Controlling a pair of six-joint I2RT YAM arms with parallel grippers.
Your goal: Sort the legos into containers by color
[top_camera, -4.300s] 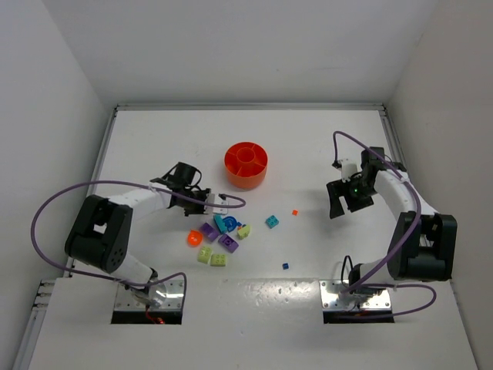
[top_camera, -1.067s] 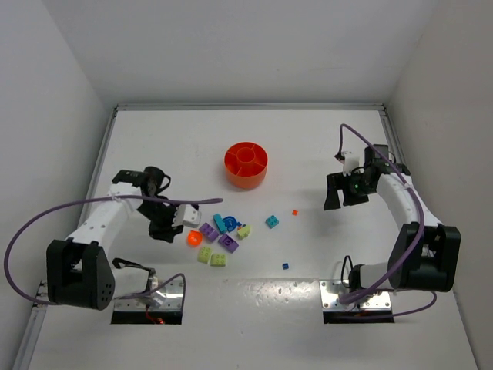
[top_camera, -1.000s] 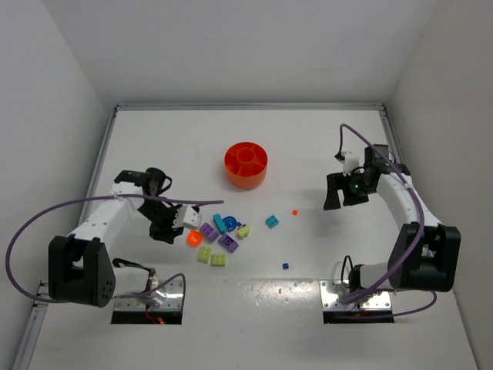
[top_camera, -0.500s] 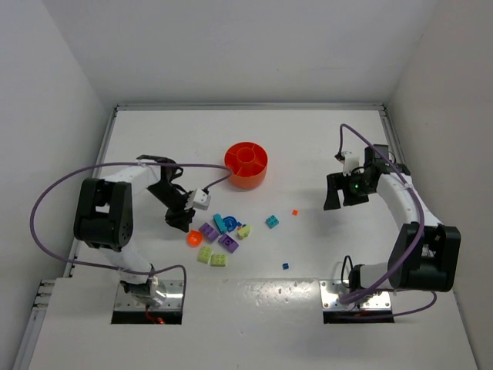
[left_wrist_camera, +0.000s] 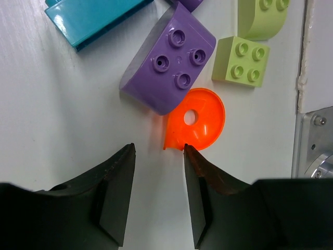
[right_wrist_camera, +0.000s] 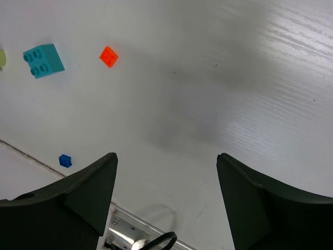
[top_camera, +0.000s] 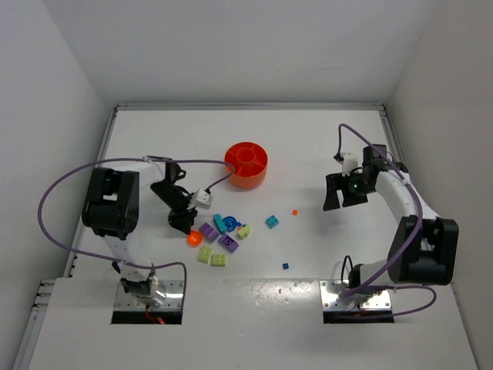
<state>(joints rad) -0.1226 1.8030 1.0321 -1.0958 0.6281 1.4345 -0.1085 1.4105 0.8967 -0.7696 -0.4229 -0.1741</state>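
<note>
Left wrist view showed the left gripper (left_wrist_camera: 158, 151) low over the table (left_wrist_camera: 62, 104), its jaws apart with nothing clamped between them. The edge of a flat orange round lego (left_wrist_camera: 196, 120) reached just into the gap beside one fingertip; whether it touched could not be told. Just beyond lay a purple rounded lego (left_wrist_camera: 169, 65) against the orange one, then two lime legos (left_wrist_camera: 242, 61) beside it and a teal lego (left_wrist_camera: 93, 15) farther out. The right gripper (right_wrist_camera: 166, 159) hung well apart from that cluster, jaws wide and empty, over bare table with a small teal cube (right_wrist_camera: 43, 60), a tiny orange lego (right_wrist_camera: 108, 56) and a tiny blue lego (right_wrist_camera: 64, 160) scattered off to one side. In the top external view the orange bowl (top_camera: 246, 181) stood beyond the cluster, and no brick could be made out in any of its compartments. The sorting therefore looked barely begun: every lego in view lay on the table, and the orange round piece seemed the one being lined up for a pick.
</note>
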